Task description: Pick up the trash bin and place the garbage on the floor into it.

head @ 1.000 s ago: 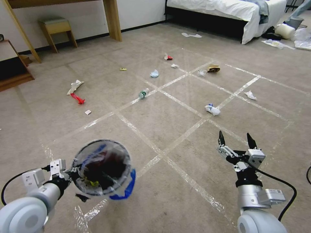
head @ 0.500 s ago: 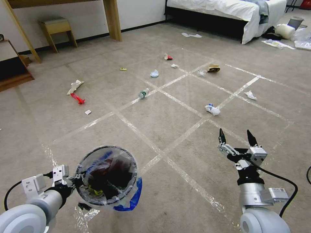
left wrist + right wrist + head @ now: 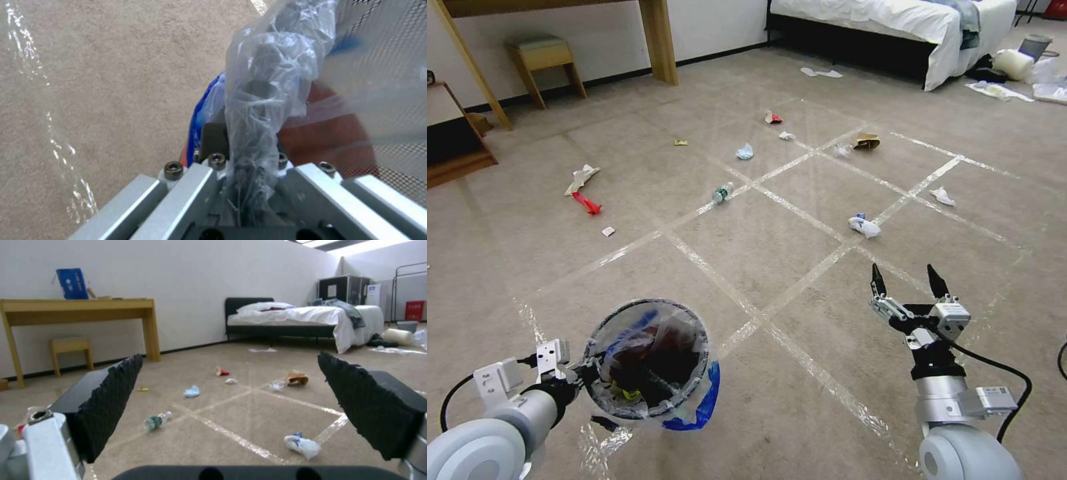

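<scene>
Taped carpet floor (image 3: 800, 220) spreads before you, garbage (image 3: 864, 225) scattered mid-grid. Your left gripper (image 3: 582, 369) reaches low, clamped on the trash bin (image 3: 647, 360) rim, holding it above the near edge. Your right gripper (image 3: 907, 285) points forward, fingers wide apart, empty.

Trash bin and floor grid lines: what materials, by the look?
Trash bin: dark wire mesh wall, seemingly metal, with a crinkled, glossy clear plastic liner; the left gripper clamps its rim. Floor: matte short-pile carpet; the grid lines look like shiny clear tape, judging by glare.
</scene>
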